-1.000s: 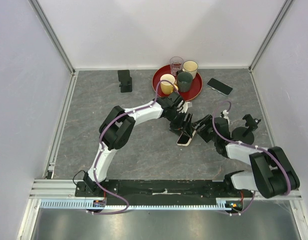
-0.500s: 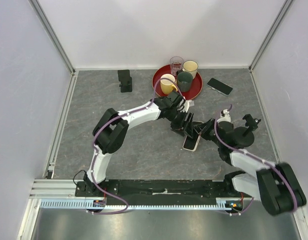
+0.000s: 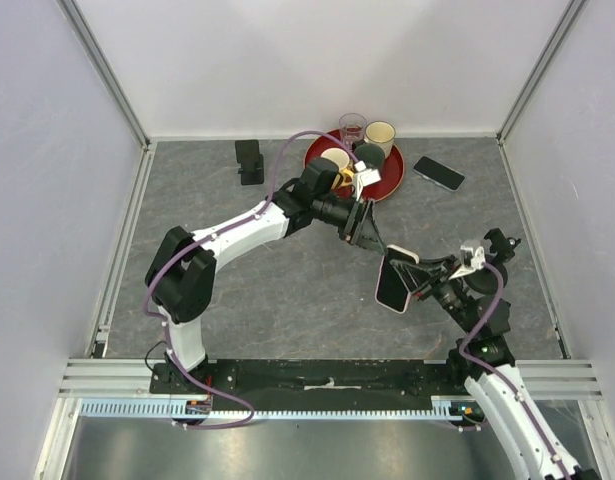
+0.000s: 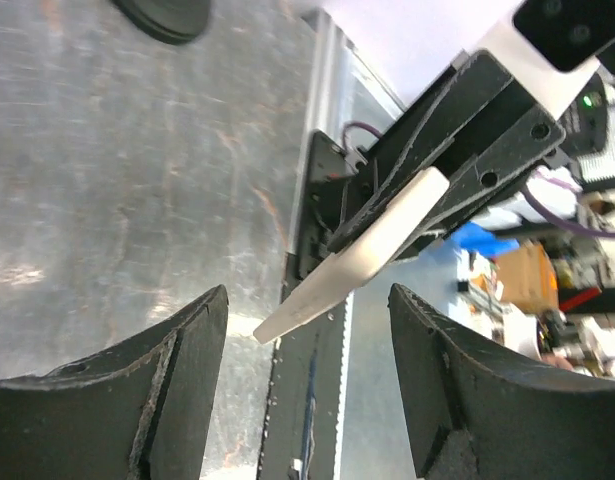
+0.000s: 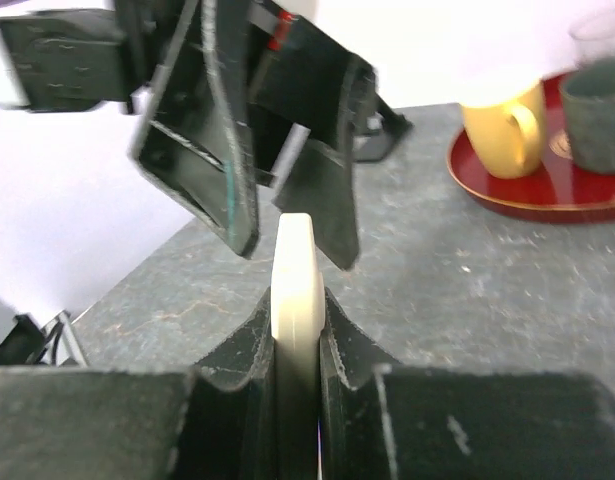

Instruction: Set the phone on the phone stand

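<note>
White-cased phone [image 3: 394, 281] tilts aloft, well apart from the black phone stand [image 3: 250, 161].

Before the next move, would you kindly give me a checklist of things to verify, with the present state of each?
1. Grip: right gripper clamped on the white-cased phone: ok.
2. Release: left gripper open, apart from the phone: ok.
3. Target: black phone stand unoccupied: ok.
4. Route: left arm lies between phone and stand, likely in the way: not ok.
5. Stand within the right arm's reach: cannot tell.
</note>
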`<action>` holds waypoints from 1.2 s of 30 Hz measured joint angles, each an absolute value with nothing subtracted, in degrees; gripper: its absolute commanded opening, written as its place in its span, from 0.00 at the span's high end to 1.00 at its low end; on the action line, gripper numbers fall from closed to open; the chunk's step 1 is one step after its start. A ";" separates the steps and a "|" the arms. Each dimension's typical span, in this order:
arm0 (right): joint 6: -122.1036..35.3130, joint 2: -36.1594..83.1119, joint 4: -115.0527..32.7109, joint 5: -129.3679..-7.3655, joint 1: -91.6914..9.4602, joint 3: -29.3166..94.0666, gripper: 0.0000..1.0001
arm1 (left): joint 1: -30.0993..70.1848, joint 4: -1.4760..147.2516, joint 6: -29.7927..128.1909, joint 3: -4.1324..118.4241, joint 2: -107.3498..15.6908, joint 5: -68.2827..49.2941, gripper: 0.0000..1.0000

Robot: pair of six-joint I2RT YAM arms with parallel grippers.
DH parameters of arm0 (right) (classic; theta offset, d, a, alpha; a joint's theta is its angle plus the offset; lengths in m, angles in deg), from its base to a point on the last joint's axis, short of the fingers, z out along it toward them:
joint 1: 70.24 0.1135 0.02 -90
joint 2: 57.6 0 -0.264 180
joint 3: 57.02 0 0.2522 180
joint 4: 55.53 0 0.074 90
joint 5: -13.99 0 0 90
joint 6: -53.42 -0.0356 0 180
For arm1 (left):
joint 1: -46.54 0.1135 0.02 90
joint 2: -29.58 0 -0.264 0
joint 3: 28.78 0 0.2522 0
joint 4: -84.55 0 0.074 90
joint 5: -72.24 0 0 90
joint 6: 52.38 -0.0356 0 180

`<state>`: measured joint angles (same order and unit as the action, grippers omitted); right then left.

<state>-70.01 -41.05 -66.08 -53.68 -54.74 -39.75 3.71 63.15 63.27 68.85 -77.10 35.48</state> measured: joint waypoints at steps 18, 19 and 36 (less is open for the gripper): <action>-74.69 -36.98 -80.60 -35.32 -54.71 -41.00 1.00 | -0.18 68.74 57.17 66.80 -74.60 53.33 0.54; -74.78 -37.16 -80.62 -35.30 -54.71 -41.00 1.00 | -0.20 68.57 56.97 66.93 -74.60 53.49 0.56; -79.04 -41.31 -79.28 -36.81 -54.74 -41.46 0.96 | -0.24 66.31 51.71 67.89 -74.47 54.21 0.98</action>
<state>-79.04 -41.31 -79.28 -36.81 -54.74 -41.46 -0.24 66.31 51.71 67.89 -74.47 54.21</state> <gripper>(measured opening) 0.202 0.104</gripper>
